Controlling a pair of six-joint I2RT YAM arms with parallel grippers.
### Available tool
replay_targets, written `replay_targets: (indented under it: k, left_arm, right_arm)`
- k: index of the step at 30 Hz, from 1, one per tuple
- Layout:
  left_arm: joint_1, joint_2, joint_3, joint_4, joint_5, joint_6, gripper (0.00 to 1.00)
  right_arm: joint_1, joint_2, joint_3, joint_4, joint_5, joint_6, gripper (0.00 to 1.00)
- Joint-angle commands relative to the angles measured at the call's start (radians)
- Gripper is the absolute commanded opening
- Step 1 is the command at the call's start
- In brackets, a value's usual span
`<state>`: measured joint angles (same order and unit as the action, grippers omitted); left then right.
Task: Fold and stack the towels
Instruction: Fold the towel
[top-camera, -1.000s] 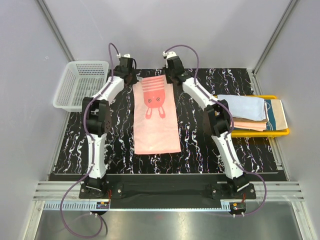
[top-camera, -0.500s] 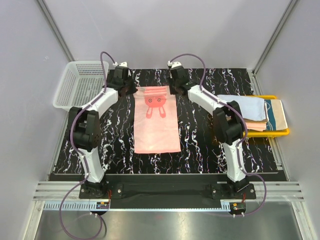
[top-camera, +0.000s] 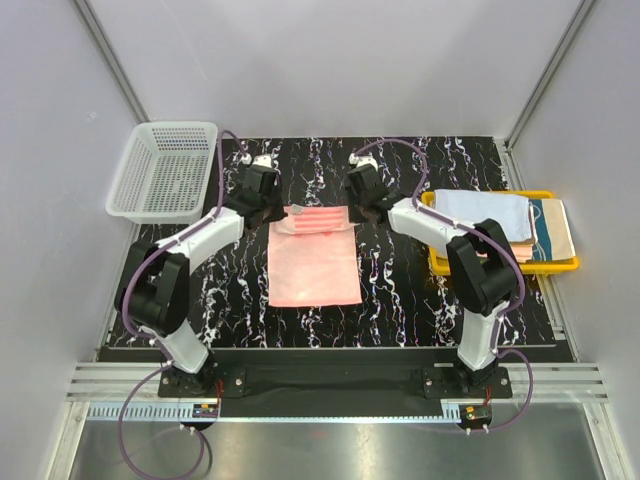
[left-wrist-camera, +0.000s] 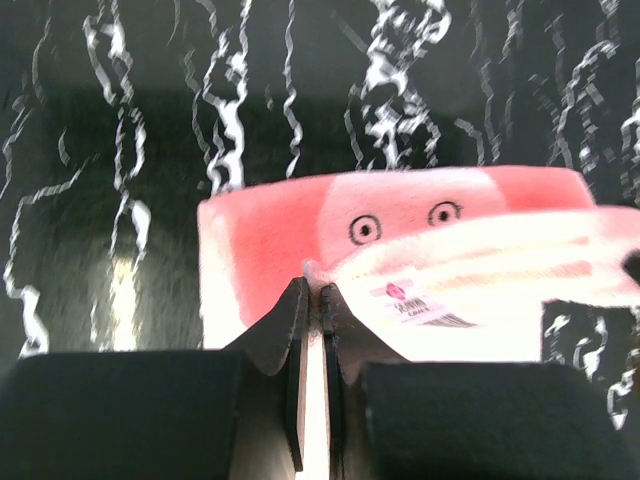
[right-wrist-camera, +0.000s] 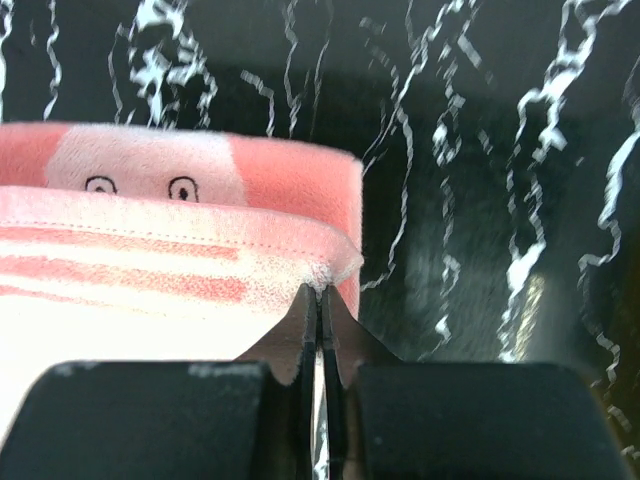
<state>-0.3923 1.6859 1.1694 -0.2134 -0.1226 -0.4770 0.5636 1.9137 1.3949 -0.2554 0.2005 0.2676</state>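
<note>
A coral pink towel (top-camera: 313, 265) with a printed face lies lengthwise on the black marbled mat, its far end lifted and curled back toward the near end. My left gripper (top-camera: 281, 216) (left-wrist-camera: 312, 292) is shut on the towel's far left corner (left-wrist-camera: 300, 235). My right gripper (top-camera: 352, 213) (right-wrist-camera: 320, 290) is shut on the far right corner (right-wrist-camera: 330, 262). Both wrist views show the curled fold with the face's two eyes beyond the pinched edge. Several folded towels (top-camera: 500, 225), light blue on top with peach and teal-and-cream under it, lie stacked in the yellow tray (top-camera: 560, 265) at the right.
A white mesh basket (top-camera: 165, 170) stands at the mat's far left corner. The yellow tray sits against the right edge, close to my right arm's elbow (top-camera: 480, 250). Grey walls close in the back and sides.
Both grippers have carried the towel's far edge toward the near side, rolling it over itself. The printed face, in plain sight a second ago, is now mostly under the fold.
</note>
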Motion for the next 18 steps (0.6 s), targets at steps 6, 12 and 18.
replay_targets:
  k: [6, 12, 18]
  left_arm:
    - [-0.017, -0.181, -0.12, -0.023, -0.138, -0.025, 0.0]
    - [-0.031, -0.259, -0.183, -0.037, -0.123, -0.028, 0.0]
    - [-0.042, -0.322, -0.252, -0.03, -0.091, -0.037, 0.0]
  right_arm:
    - [0.082, -0.137, -0.106, 0.027, 0.037, 0.087, 0.0]
    - [0.104, -0.171, -0.146, 0.015, 0.046, 0.101, 0.0]
    - [0.117, -0.202, -0.194, 0.008, 0.057, 0.107, 0.0]
